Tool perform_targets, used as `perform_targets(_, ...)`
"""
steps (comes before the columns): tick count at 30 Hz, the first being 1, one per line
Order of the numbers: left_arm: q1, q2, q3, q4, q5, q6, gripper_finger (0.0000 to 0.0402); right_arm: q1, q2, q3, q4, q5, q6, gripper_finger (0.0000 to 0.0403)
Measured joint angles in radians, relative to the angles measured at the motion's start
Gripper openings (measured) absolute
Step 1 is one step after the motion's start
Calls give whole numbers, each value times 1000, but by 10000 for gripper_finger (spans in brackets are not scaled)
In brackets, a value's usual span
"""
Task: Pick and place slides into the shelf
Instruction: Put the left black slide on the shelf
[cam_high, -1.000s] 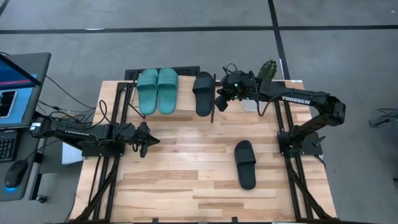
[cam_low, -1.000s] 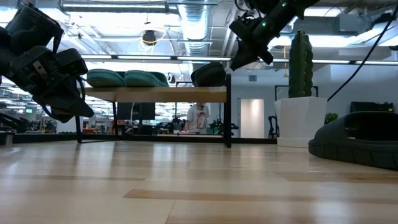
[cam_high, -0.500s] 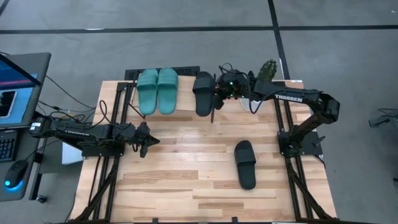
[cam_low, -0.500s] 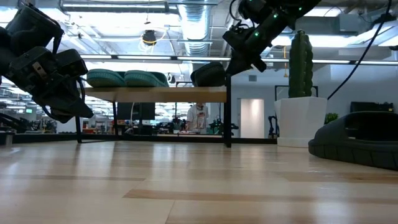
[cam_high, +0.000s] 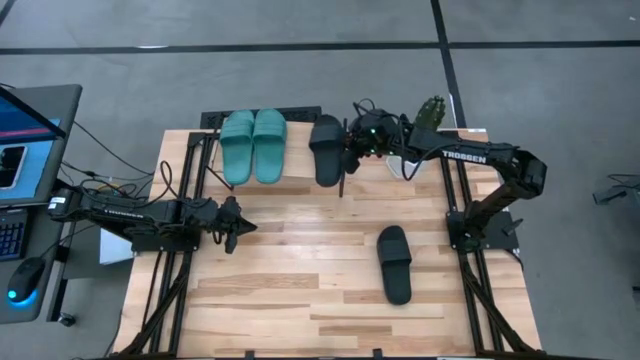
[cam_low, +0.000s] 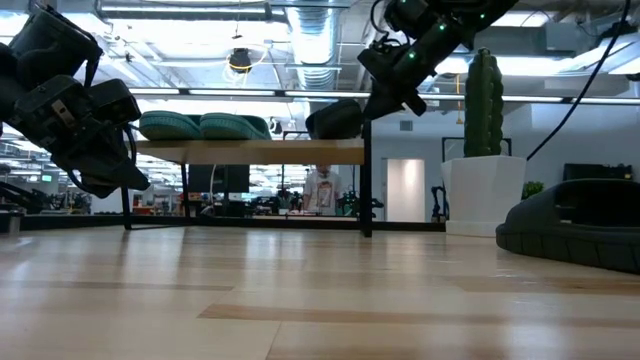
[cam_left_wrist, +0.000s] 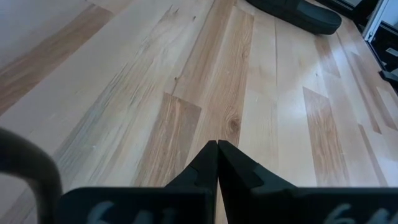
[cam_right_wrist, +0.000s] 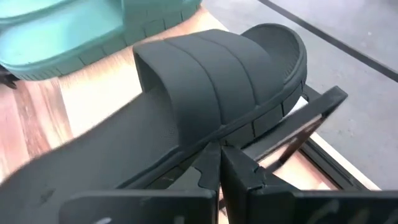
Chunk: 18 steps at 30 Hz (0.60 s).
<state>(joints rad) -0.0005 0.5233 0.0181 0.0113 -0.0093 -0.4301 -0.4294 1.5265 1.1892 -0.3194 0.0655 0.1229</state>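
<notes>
Slides: three of four are on the shelf (cam_high: 270, 186) at the far edge of the worktop (cam_high: 300, 290). The teal-green pair (cam_high: 253, 145) lies side by side toward the shelf's left end. One black slide (cam_high: 327, 148) lies at its right end, beside the right post. The second black slide (cam_high: 394, 263) lies on the worktop, right of centre, well apart from the shelf.

Change over the last second: the right pincer (cam_high: 350, 150) has moved in from the right, toward the right side of the shelved black slide, and now sits against it. Its fingers are pressed together and hold nothing. The slide has shifted slightly.

Judgement: this reads as a nudge to seat the shelved slide, not a pick. One slide remains to be placed.

The left pincer (cam_high: 240, 226), also pressed together and empty, waits above the worktop's left half.
</notes>
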Motion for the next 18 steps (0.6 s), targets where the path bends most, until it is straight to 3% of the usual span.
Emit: perform_targets(18,0,0,0,-2,-2,0,0,-9,0,0,-17,-39,1,0)
